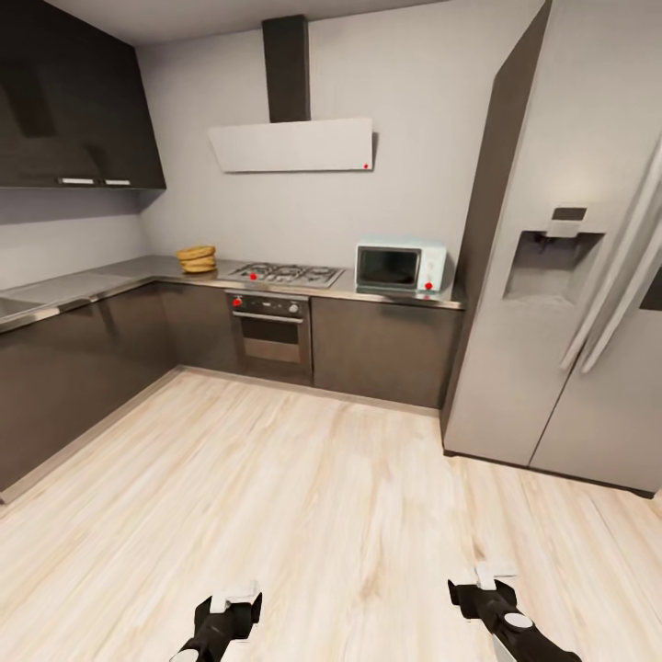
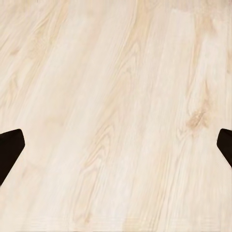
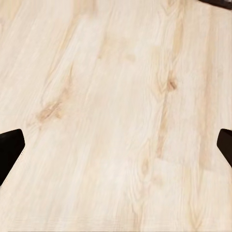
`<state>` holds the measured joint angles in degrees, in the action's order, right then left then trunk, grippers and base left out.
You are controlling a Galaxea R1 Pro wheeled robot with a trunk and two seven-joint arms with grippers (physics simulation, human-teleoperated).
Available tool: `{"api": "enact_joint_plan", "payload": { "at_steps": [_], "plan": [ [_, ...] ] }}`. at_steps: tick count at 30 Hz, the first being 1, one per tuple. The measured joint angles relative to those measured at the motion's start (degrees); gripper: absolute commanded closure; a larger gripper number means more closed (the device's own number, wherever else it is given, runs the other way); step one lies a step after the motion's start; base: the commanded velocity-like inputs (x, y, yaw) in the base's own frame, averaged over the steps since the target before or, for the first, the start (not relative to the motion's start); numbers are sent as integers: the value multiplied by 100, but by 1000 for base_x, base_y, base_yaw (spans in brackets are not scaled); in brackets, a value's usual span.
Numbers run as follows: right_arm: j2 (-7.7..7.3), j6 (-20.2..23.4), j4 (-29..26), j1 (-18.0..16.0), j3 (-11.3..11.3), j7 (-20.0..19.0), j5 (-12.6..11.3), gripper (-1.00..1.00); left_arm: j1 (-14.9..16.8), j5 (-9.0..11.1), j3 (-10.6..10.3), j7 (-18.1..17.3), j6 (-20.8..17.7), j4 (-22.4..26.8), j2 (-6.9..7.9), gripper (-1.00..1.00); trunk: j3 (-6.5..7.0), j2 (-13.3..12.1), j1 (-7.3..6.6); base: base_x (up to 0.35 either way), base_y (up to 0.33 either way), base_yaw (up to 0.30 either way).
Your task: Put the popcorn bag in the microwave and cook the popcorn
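The tan popcorn bag [image 1: 197, 258] sits on the grey metal countertop [image 1: 110, 280] in the far corner, left of the hob. Further right on that countertop stands the pale-blue microwave [image 1: 400, 267], its dark glass door closed. Both lie well across the kitchen from me. My left gripper [image 1: 232, 596] and right gripper [image 1: 490, 577] hang low over the pale wood floor at the near edge of the head view. The left wrist view has the left gripper [image 2: 116, 147] open with its fingers [image 2: 9, 151] wide apart over bare floor. The right gripper [image 3: 116, 147] is open too, holding nothing.
A steel gas hob [image 1: 285, 273] with an oven [image 1: 269, 333] below stands between bag and microwave, under a white hood [image 1: 292, 144]. A tall grey fridge [image 1: 561, 276] is at the right. Dark cabinets [image 1: 64, 386] line the left side. Wood floor [image 1: 303, 496] stretches ahead.
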<state>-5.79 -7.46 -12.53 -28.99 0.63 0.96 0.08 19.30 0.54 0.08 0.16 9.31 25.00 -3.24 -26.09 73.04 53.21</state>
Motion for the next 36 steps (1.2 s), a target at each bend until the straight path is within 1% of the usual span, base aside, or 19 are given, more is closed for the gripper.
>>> {"api": "enact_joint_plan", "payload": {
  "at_steps": [5,8,11,13,15,16,17,18,19,20,22,23,24,25,27,28,29,33,36],
  "plan": [
    [0,0,-8,2,0,0,0,-100,0,1,0,0,0,0,0,-100,90,-201,-110,350,0,0],
    [8,-7,-15,5,12,-4,3,-100,0,-4,-11,0,0,0,0,-100,90,-202,-111,350,0,0],
    [116,-10,-99,-22,10,-7,2,-100,-16,-16,-45,16,0,-6,-35,-100,91,-202,-111,350,0,0],
    [181,-9,-376,-34,23,-24,9,-100,-41,-10,-39,10,0,-20,-25,-100,91,-202,-111,350,0,0],
    [393,85,-1256,-3,125,-30,62,-100,-62,-5,-26,6,1,-41,-9,-100,127,-281,-154,350,-34,0],
    [473,269,-1869,7,251,-35,109,-100,-66,2,-14,3,1,-49,6,-100,144,-321,-176,350,-75,0],
    [507,499,-2338,15,342,-37,131,-100,-67,6,-9,2,1,-54,21,-100,163,-361,-198,350,-107,0],
    [551,1180,-3078,43,505,-36,142,-100,-69,16,2,1,0,-62,44,-100,179,-402,-219,350,-110,0],
    [560,1333,-3478,43,533,-35,148,-100,-70,17,3,1,1,-65,48,-100,199,-441,-242,350,-118,0],
    [588,1712,-4043,53,581,-33,133,-100,-74,18,6,0,1,-69,56,-100,217,-481,-264,350,-119,0],
    [605,1878,-4525,59,595,-33,119,-100,-77,19,7,0,1,-70,59,-100,252,-561,-308,350,-122,0],
    [617,2068,-5040,65,605,-32,111,-100,-80,20,4,0,1,-85,60,-100,271,-601,-330,350,-123,0],
    [618,2148,-5247,67,605,-32,109,-100,-87,20,3,0,1,-96,61,-100,288,-642,-352,350,-123,0],
    [620,2420,-5781,68,606,-32,107,-100,-145,21,5,0,1,-158,61,-100,306,-682,-374,350,-123,0],
    [618,2628,-6219,70,604,-32,105,-100,-215,20,7,0,1,-214,61,-100,342,-762,-418,350,-123,0],
    [616,2876,-6650,70,595,-32,105,-100,-299,19,13,0,1,-268,65,-100,360,-802,-440,350,-123,0],
    [614,3021,-6884,71,589,-28,111,-100,-339,18,15,1,0,-292,72,-100,378,-842,-462,350,-123,0],
    [596,3151,-7167,168,577,-24,136,-100,-374,20,16,0,0,-314,91,-100,450,-1003,-549,350,-102,0],
    [569,3153,-7573,423,577,-25,141,-100,-378,21,16,0,0,-360,96,-100,503,-1124,-615,350,-24,0]
  ]
}}
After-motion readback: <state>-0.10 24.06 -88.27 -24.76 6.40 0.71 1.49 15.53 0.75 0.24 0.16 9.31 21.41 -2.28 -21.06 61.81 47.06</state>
